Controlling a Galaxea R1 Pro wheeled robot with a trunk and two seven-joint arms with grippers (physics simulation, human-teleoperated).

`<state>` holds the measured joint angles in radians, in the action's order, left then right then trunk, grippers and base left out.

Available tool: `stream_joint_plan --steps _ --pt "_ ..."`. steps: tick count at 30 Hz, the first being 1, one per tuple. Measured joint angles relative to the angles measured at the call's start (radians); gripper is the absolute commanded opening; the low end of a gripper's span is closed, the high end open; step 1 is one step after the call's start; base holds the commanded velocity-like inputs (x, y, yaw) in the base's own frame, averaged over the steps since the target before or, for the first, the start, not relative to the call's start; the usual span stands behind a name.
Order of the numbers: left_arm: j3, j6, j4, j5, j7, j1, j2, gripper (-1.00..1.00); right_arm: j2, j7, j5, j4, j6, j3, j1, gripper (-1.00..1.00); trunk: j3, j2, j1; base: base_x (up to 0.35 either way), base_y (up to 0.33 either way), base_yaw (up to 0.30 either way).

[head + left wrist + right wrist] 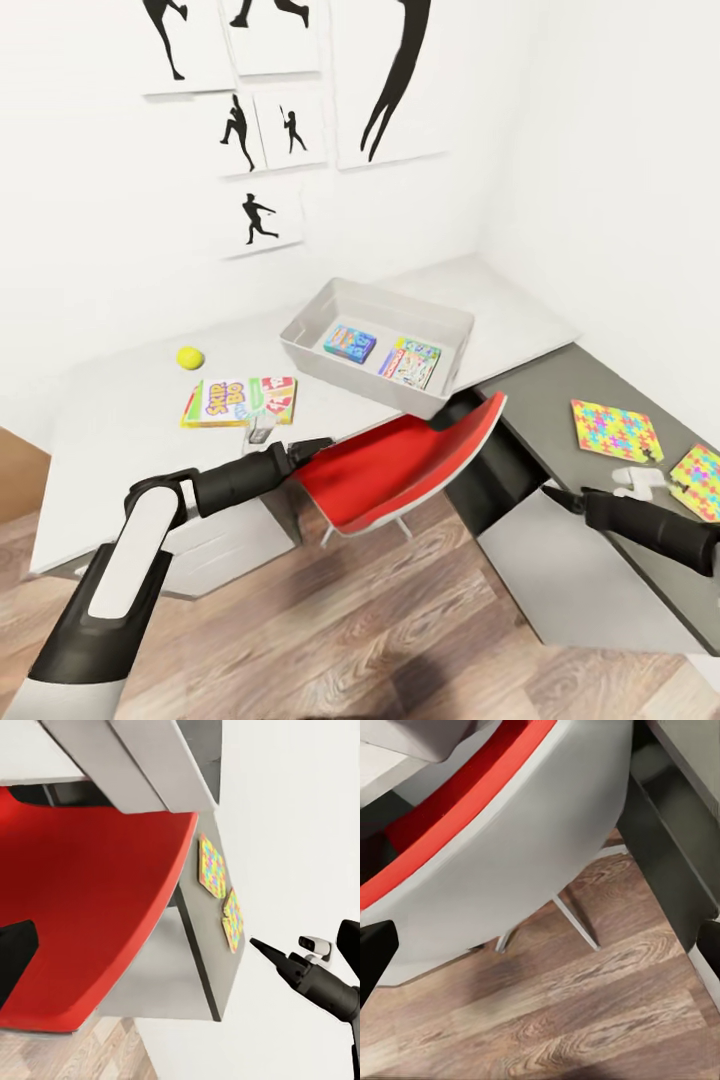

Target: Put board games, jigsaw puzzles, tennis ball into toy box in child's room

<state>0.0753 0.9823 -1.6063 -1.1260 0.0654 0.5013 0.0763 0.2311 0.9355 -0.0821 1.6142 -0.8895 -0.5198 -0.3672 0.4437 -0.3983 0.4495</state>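
Wood-plank floor (400, 620) lies nearest, with the left arm reaching across it toward the red chair (400, 465). At the left end of the pale tabletop (110, 450) sits the tennis ball (190, 357), and just beside it, nearer the edge, the Skip-Bo board game (238, 401) lies flat. The left pincer (310, 447) points at the chair's red seat, its tips dark and bunched, so I cannot tell whether it is released or clenched; nothing shows in it. That chair stands tucked under the tabletop corner, its shell below the near rim of the toy box (330, 320). Inside the box lie a small blue board game (350, 343) and a green-edged board game (412, 362), side by side. On the dark cabinet top (540, 400) to the right rest two jigsaw puzzles (616, 429), the farther-right one cut off by the picture edge. The right pincer (552, 494) hangs low beside that cabinet, pointing toward the chair; its state is hard to make out too.
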Motion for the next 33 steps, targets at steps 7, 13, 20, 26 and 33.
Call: stream_joint_plan --steps 7,13,20,26,33 --pt "-0.012 -0.002 0.000 0.003 -0.001 -0.004 0.003 1.00 0.004 0.002 0.000 0.000 0.000 -0.003 0.001 1.00 0.000 0.000 0.000 -0.005 0.001 0.201" --pt "-0.017 -0.003 0.000 0.007 -0.002 -0.006 0.004 1.00 0.010 0.030 0.000 0.001 0.001 -0.024 0.001 1.00 0.000 0.000 0.000 -0.002 0.000 0.080" --pt "-0.019 -0.004 0.000 0.010 -0.002 -0.007 0.004 1.00 0.012 0.151 0.000 0.002 0.027 -0.124 0.001 1.00 0.000 0.000 0.000 -0.001 0.000 0.031" --pt "-0.019 -0.004 0.000 0.011 -0.002 -0.007 0.004 1.00 0.014 0.218 0.000 0.002 0.039 -0.166 0.000 1.00 0.000 0.000 0.000 0.000 0.000 0.000" --pt "-0.018 -0.004 0.000 0.011 -0.003 -0.008 0.004 1.00 0.015 0.264 0.000 0.002 0.047 -0.195 -0.005 1.00 -0.004 0.000 0.000 0.000 0.000 -0.022"
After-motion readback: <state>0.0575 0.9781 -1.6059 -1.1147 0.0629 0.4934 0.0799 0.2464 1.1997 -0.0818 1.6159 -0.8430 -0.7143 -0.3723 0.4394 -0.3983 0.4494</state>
